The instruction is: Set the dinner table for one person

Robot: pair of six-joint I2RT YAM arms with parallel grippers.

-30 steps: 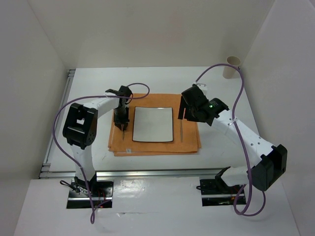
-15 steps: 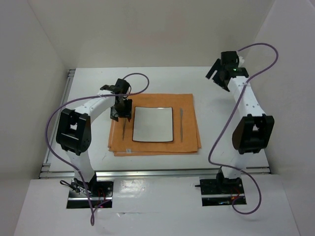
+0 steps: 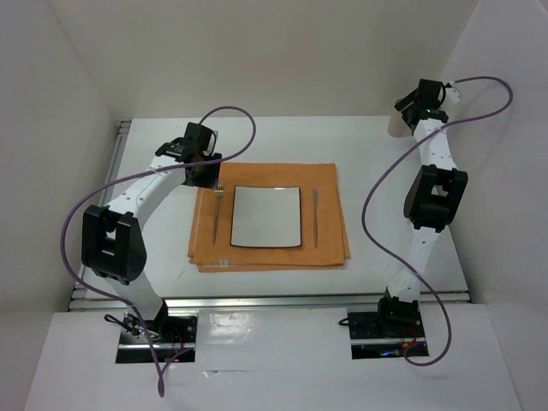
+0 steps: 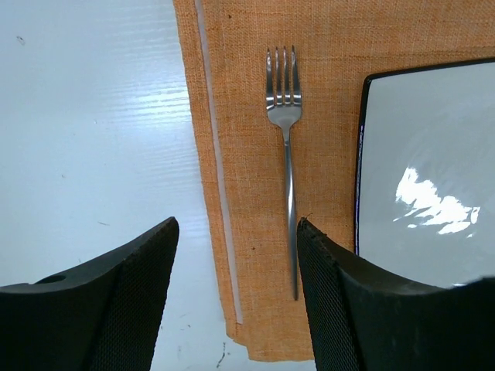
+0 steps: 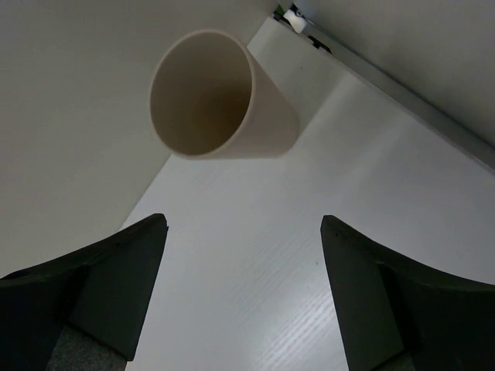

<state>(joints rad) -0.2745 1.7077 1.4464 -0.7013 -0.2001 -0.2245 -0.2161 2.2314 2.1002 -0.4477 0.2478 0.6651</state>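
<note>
The white dinner table [image 3: 377,214] carries an orange placemat [image 3: 334,244] with a square white plate [image 3: 267,216] in its middle. A fork [image 3: 216,214] lies left of the plate and a knife [image 3: 314,216] lies right of it. My left gripper [image 3: 204,171] hangs open and empty above the placemat's left edge. In the left wrist view [image 4: 236,255] the fork [image 4: 286,154] lies just inside the right finger, next to the plate [image 4: 425,170]. My right gripper [image 3: 411,106] is open and empty at the far right corner, above a beige cup [image 5: 220,97] and apart from it [image 5: 244,232].
The cup [image 3: 395,125] stands by the right wall, partly hidden behind the right arm. White walls enclose the table on three sides. An aluminium rail [image 5: 402,93] runs along the front edge, and another along the left edge [image 3: 103,214].
Both grippers have left the cutlery lying on the placemat. The left gripper rose and moved toward the far left. The right arm swung from the knife to the far right corner by the cup.
</note>
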